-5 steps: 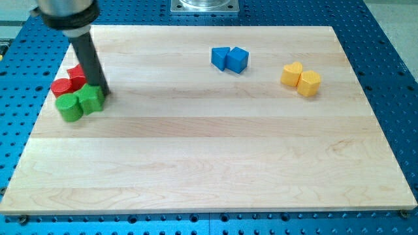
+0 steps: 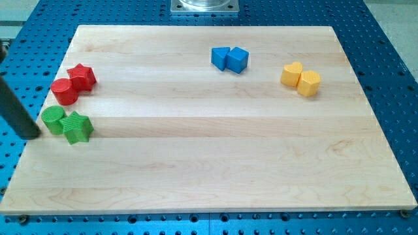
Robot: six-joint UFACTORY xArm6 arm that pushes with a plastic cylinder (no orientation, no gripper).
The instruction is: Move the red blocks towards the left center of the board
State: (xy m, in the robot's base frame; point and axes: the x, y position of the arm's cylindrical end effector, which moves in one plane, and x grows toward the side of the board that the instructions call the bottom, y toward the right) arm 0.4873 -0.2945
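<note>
A red star block (image 2: 82, 76) and a red cylinder (image 2: 64, 91) sit touching near the board's left edge, in its upper half. Just below them a green cylinder (image 2: 53, 120) and a green star block (image 2: 78, 126) sit side by side. My tip (image 2: 31, 135) is at the view's left, off the board's left edge, just left of the green cylinder and a small gap apart from it. The rod rises up and left out of view.
Two blue blocks (image 2: 229, 59) sit together at the top centre. Two yellow blocks (image 2: 301, 79) sit together at the upper right. The wooden board (image 2: 209, 163) lies on a blue perforated table.
The rod has swung from right of the red blocks to off the board's left edge. The green blocks have moved down, apart from the red ones, and the red star is now fully in sight.
</note>
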